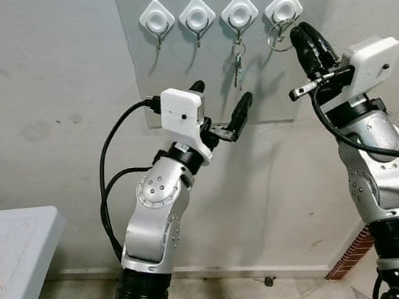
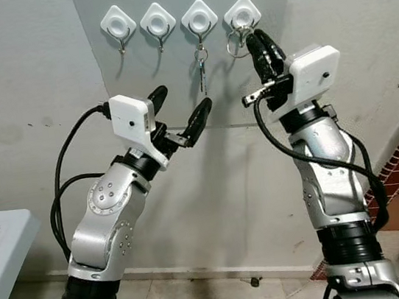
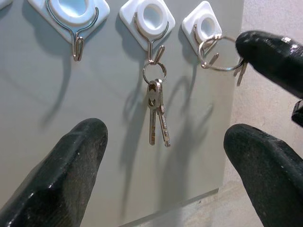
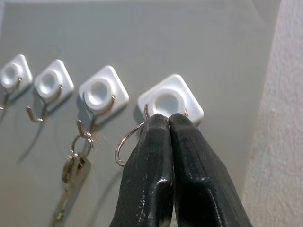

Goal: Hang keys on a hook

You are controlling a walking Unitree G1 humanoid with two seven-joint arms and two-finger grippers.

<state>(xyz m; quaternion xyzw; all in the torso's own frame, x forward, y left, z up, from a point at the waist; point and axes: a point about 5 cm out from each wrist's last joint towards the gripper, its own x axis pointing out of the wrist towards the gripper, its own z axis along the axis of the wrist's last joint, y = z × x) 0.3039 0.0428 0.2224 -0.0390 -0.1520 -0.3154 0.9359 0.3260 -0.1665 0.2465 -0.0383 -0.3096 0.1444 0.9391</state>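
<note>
Several white hooks sit in a row on a grey wall panel (image 1: 176,86). A bunch of keys (image 3: 156,113) hangs from the third hook (image 1: 239,11). My right gripper (image 1: 302,31) is raised at the rightmost hook (image 1: 283,7), shut on a silver key ring (image 3: 218,54). The ring lies against that hook's wire; I cannot tell whether it is looped over it. This ring's keys are hidden behind the fingers (image 4: 156,161). Lower on the panel, my left gripper (image 1: 220,100) is open and holds nothing, pointing up at the hanging keys.
The two leftmost hooks (image 1: 157,18) (image 1: 197,16) are bare. A white table (image 1: 12,243) stands at the lower left. Red brick flooring (image 1: 354,247) runs along the right. A small object (image 1: 268,281) lies on the floor by the wall.
</note>
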